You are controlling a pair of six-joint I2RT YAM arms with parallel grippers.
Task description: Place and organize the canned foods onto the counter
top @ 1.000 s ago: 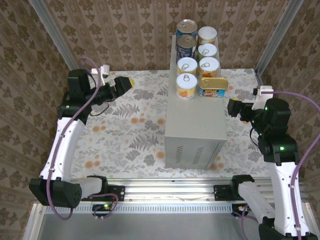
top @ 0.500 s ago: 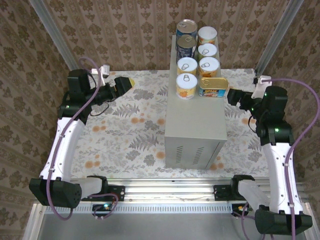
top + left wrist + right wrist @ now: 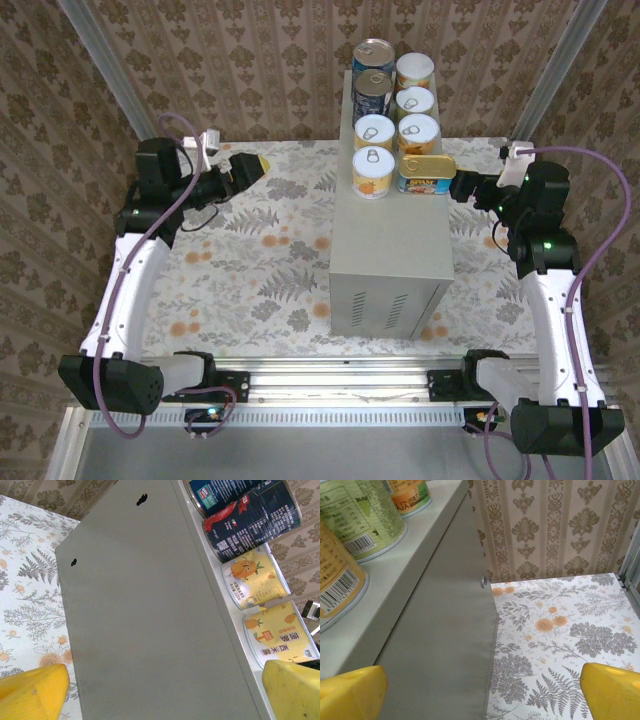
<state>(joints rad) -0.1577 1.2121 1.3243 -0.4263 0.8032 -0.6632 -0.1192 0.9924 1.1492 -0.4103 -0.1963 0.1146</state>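
Nothing among the canned foods [image 3: 373, 130] has shifted. Only the right gripper [image 3: 462, 187] has come in, until it sits just beside the flat oblong tin [image 3: 425, 173]. All the tins stand in two tight rows at the far end of the tabletop [image 3: 390, 235], the flat top of the grey box, with the blue cans [image 3: 372, 88] rearmost on the left. They look rigid and fairly heavy, and their smooth labels could slip. A hold across the round side wall, below the rim, seems safest, though the neighbours leave little gap. The flat tin lies close to the right edge, where a nudge could push it off. The near half of the top is bare. The right fingers [image 3: 612, 690] are spread wide and hold nothing. The left gripper [image 3: 255, 166], well apart over the floral floor [image 3: 250, 270], is spread too.
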